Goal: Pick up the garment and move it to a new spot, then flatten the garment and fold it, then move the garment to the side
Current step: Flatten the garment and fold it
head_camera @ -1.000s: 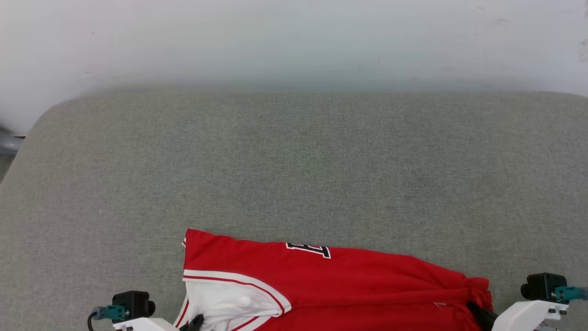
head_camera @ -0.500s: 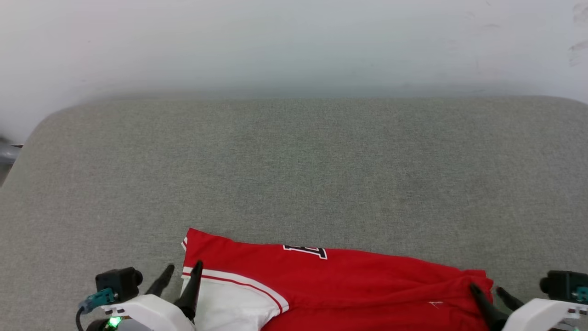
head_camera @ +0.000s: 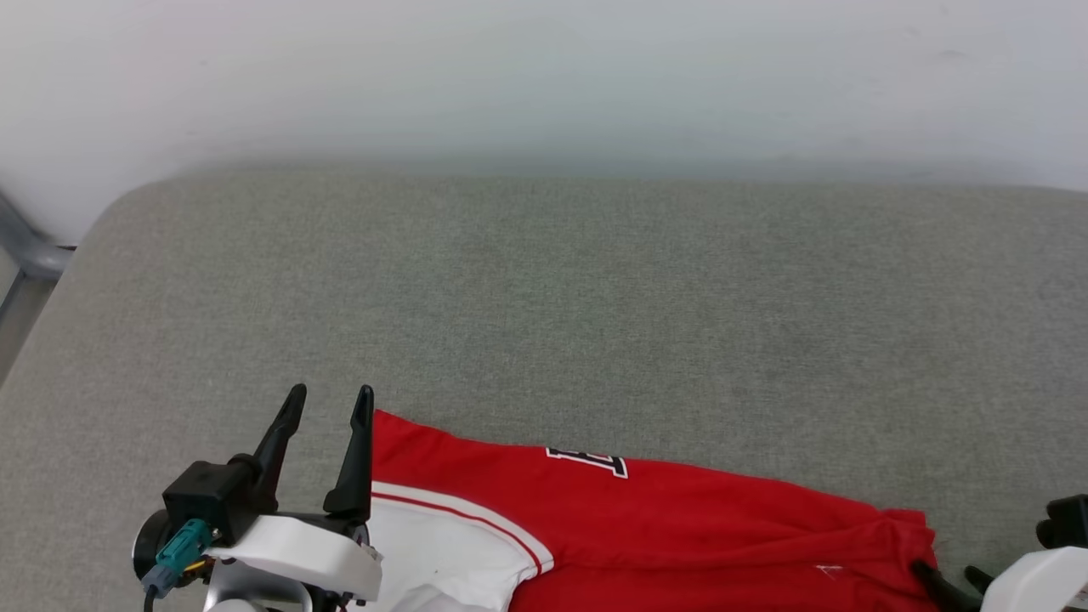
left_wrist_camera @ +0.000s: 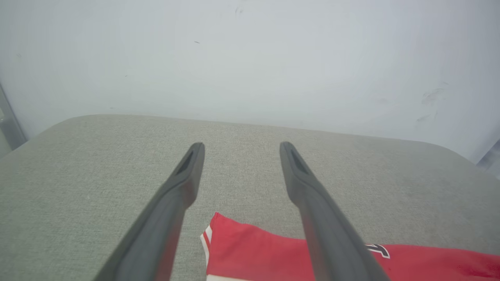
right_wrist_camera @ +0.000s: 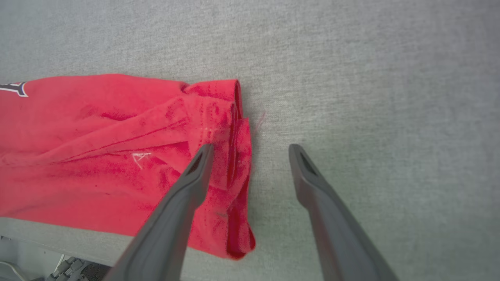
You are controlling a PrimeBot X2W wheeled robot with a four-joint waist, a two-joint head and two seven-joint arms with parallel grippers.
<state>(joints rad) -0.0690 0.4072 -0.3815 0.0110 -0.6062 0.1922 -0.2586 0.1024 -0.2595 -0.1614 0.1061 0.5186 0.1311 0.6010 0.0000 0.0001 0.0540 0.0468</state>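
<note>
Finding: both grips have been released within the last second. A second ago the left end effector [head_camera: 330, 399] was clenched low at the white sleeve [head_camera: 442, 552] and the right end effector [head_camera: 952, 580] at the opposite end. Both now stand with jaws spread and nothing between them.

Position: the garment [head_camera: 680, 527] lies along the near edge of the bench [head_camera: 544, 297] as a long red band. Its lettering [head_camera: 588, 461] is cut by the far fold line.

Left side: the end effector [left_wrist_camera: 242, 150] has lifted clear and points over bare bench, just beside the garment's [left_wrist_camera: 254, 253] corner.

Right side: the end effector [right_wrist_camera: 252, 152] straddles the bunched hem [right_wrist_camera: 234, 128] of the garment [right_wrist_camera: 97, 156], one finger over cloth and one over bench. Whether that finger touches the cloth cannot be told.

Assessment: the garment appears set down and doubled lengthwise, so a fold step looks finished. The hem end is wrinkled and lies just inside the bench edge. It likely needs smoothing before further folds and the move aside.
</note>
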